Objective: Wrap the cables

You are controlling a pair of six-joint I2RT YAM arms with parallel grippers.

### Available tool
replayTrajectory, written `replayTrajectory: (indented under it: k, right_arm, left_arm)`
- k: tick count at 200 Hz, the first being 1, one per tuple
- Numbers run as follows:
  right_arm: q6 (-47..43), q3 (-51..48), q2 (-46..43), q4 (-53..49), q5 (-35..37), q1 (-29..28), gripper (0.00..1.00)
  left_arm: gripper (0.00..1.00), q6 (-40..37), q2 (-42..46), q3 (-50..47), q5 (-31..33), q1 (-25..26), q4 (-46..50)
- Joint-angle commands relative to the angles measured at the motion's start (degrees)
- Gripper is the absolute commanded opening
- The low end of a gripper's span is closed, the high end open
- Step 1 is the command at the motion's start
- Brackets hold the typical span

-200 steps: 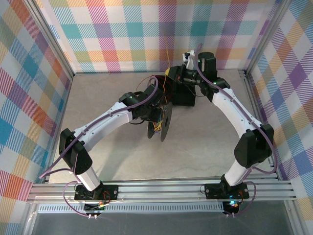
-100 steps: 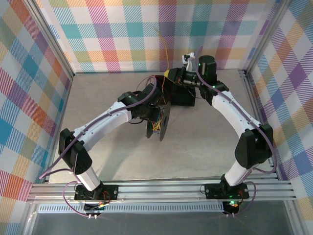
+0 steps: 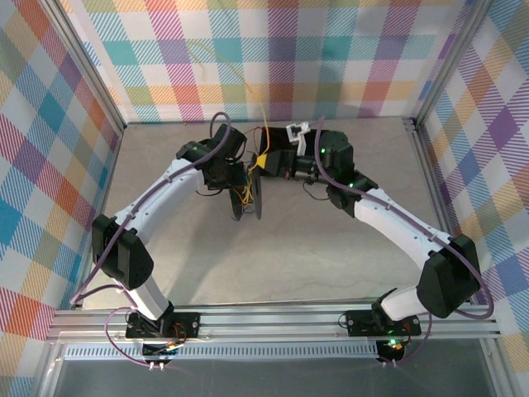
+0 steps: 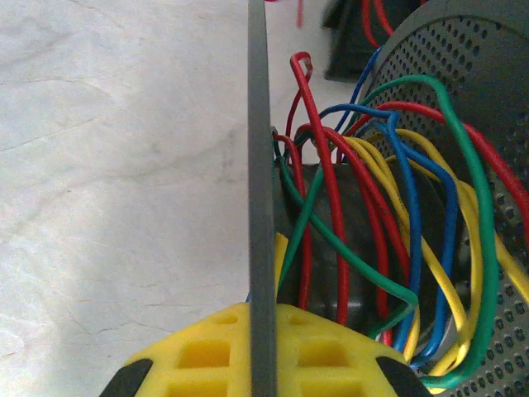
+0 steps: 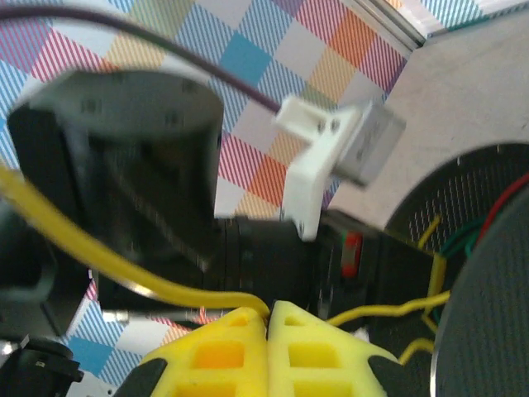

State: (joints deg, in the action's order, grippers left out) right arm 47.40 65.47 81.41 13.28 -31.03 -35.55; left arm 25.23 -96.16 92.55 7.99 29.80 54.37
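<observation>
Plaid walls [image 3: 248, 50], tangled multicoloured cables [image 4: 335, 223] on spool [image 3: 246, 197], left pincer [image 4: 263, 347] gripping its flange [image 4: 258, 124], right pincer [image 5: 269, 335] pinching yellow cable [image 5: 165, 293].

Left arm [image 3: 157, 198] and right arm [image 3: 397, 225]: white tubular links with black joint housings. A purple cable [image 3: 169, 175] runs along each arm and loops free near the black bases [image 3: 157, 325] at the bottom of the frame. Green indicator light [image 3: 388, 341] at the lower right base. Left gripper [image 4: 263, 331]: yellow moulded fingers [image 4: 207, 354] with square recesses and black outer corners. Right gripper [image 5: 268, 318]: matching yellow fingers [image 5: 216, 354].
</observation>
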Motion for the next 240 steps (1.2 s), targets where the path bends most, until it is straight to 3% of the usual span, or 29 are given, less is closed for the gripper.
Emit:
replayTrajectory:
  k: [1,36,76,100,116,145,175,210,240]
  right_arm:
    - [-0.8,-2.7,-3.4,6.7,1.3,-5.4,0.00]
    - [1.5,-13.2,-6.8,11.5,7.2,-10.6,0.00]
    - [7.3,-24.3,-7.5,16.9,13.0,-11.4,0.00]
    - [6.1,-25.2,-7.6,14.3,13.5,-11.1,0.00]
    - [2.3,-21.9,-9.0,7.0,13.8,-10.3,0.00]
    - [-2.6,-16.3,-12.5,-2.7,12.5,-6.0,0.48]
    - [-5.0,-8.4,-11.9,-12.7,7.1,1.8,0.79]
    - [-9.0,8.0,-1.6,-25.1,-2.8,8.8,1.00]
    - [-16.2,28.6,13.4,-40.0,-7.3,9.9,0.99]
  left_arm:
    - [0.00,3.5,0.5,3.5,1.3,-4.0,-0.4]
    - [0.00,5.4,0.2,5.7,-1.1,-9.0,-0.9]
    - [0.00,7.4,2.2,6.7,-4.8,-12.6,-2.4]
    - [0.00,5.9,3.9,6.9,-4.5,-12.6,-1.5]
    - [0.00,4.7,5.1,5.4,-4.4,-12.5,-1.8]
    - [0.00,1.8,7.5,1.3,-5.1,-12.3,-2.3]
    - [0.00,-1.5,8.8,-1.7,-5.7,-9.9,-0.4]
    - [0.00,-2.5,10.8,-7.4,-2.8,-4.4,-0.9]
    - [0.00,-3.1,13.2,-13.3,-1.3,-0.5,-4.7]
